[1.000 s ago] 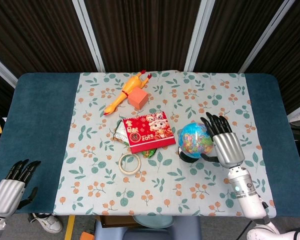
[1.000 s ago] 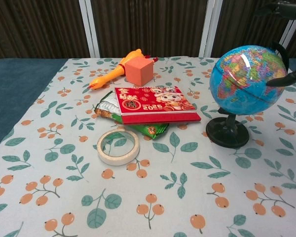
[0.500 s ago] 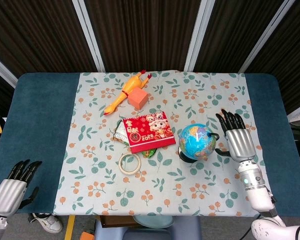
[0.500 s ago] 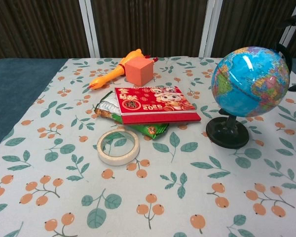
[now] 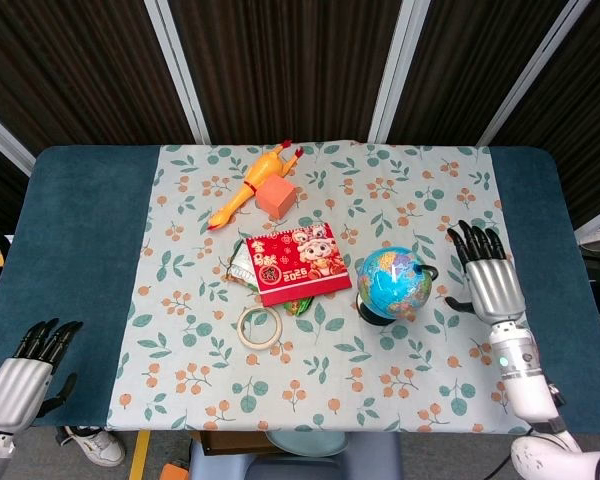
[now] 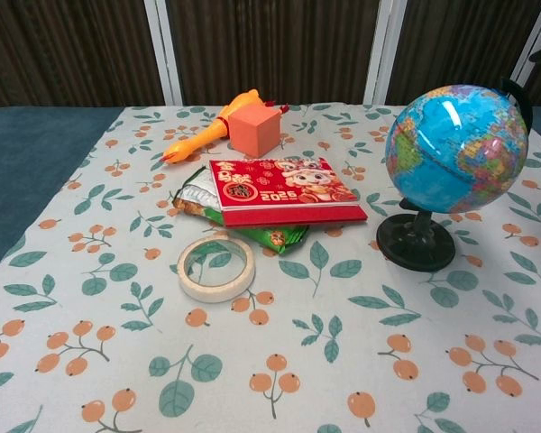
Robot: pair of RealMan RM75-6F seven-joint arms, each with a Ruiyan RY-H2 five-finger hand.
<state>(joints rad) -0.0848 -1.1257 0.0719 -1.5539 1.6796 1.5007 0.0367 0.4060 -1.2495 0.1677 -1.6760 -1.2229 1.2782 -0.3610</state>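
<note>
— Where do we have the small blue plastic globe on its round black base point(image 5: 391, 283) right now?

— It stands on the flowered cloth toward the right edge of the bench point(image 5: 75, 230), upright on its base, just beside the red 2025 calendar card point(image 5: 294, 262). Our right robot hand point(image 5: 490, 281) is near it on the side of the right edge, fingers spread wide and holding nothing, a clear gap between them and the ball. Our left robot hand point(image 5: 25, 371) hangs off the front left corner, holding nothing, its fingers lying close together; we cannot tell more of its pose.

— Which way does it point?

— Its long axis runs from the base up through the ball. In the chest view the black arc point(image 6: 518, 93) curves round the side facing the right edge, so we judge the spin axis to lean a little that way.

— What could go wrong?

— The globe is top-heavy on a small foot. If we brush the ball sideways it may tip, we think toward the calendar card and the green snack packet point(image 5: 302, 300) under it. A loose hold on the smooth ball could let it spin or slip. The roll of pale tape point(image 5: 260, 326), orange cube point(image 5: 277, 196) and yellow rubber chicken point(image 5: 249, 186) lie well apart.
</note>
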